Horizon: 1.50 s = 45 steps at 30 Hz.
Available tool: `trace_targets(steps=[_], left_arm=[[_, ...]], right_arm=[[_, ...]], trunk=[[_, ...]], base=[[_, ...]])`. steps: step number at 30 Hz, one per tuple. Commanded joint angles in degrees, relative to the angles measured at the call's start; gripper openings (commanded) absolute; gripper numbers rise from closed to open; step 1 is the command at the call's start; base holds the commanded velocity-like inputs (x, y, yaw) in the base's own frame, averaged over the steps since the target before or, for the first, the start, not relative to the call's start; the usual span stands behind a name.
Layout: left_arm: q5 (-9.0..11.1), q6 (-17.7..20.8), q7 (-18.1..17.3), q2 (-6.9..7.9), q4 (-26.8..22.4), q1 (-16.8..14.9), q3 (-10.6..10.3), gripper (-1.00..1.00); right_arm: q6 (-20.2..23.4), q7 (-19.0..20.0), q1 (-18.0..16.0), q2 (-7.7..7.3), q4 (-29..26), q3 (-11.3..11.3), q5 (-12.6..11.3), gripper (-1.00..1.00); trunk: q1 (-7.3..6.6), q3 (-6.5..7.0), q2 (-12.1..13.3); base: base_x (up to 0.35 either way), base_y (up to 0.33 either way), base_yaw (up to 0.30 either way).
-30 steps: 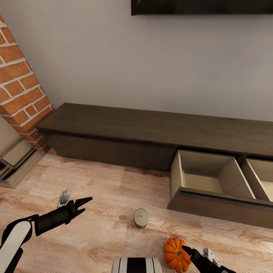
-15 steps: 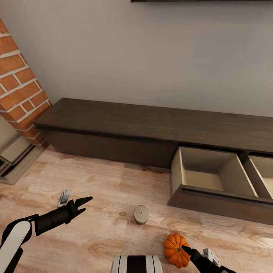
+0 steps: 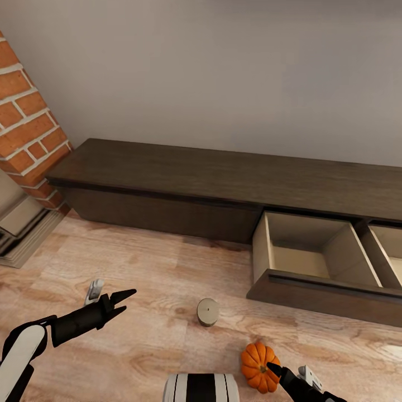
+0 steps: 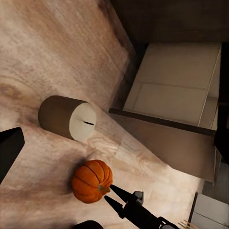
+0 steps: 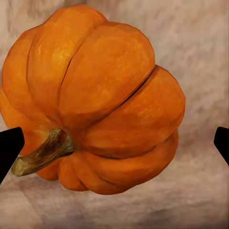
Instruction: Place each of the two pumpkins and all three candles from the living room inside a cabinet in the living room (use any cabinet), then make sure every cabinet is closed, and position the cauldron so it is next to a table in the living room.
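Cabinet: you face a long, low, dark wood unit against the wall, running from 9 o'clock to 3 o'clock across the head view.
Open drawers: two stand pulled out at 3 o'clock. The nearer drawer shows a pale interior with nothing visible in it. Of the second drawer, you see only part at the picture's edge, and that part looks bare too.
Closed front: the left stretch of the cabinet sits flush.
Pumpkin: on the wood floor at 5 o'clock, outside the drawers, in front of the nearer drawer's front panel.
Candle: upright on the floor near 6 o'clock, just beyond the pumpkin and apart from it, outside the cabinet.
Right gripper: your fingers are spread wide with the pumpkin just ahead of the tips, the stem toward one finger; neither tip touches it. In the head view one fingertip overlaps the pumpkin's near side.
Left gripper: at 8 o'clock over bare floor, fingers parted a little, holding nothing.
Brick column: at 10 o'clock, beside the cabinet's left end.
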Motion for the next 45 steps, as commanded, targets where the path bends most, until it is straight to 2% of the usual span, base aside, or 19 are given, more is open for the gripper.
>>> trace_targets(steps=[1,45], left_arm=[[-0.5,0.2,-0.5,-0.02,0.0,0.0,0.1,1.00],[-0.3,0.3,-0.5,0.02,-0.1,0.0,0.0,1.00]], right_arm=[[0.3,0.1,0.0,-0.03,0.0,0.4,-0.6,1.00],[0.2,0.1,0.0,0.03,0.0,0.5,-0.7,1.00]], trunk=[[-0.01,-0.03,0.0],[-0.01,-0.03,0.0]], base=[[0.000,0.000,0.000],[0.030,0.013,0.000]])
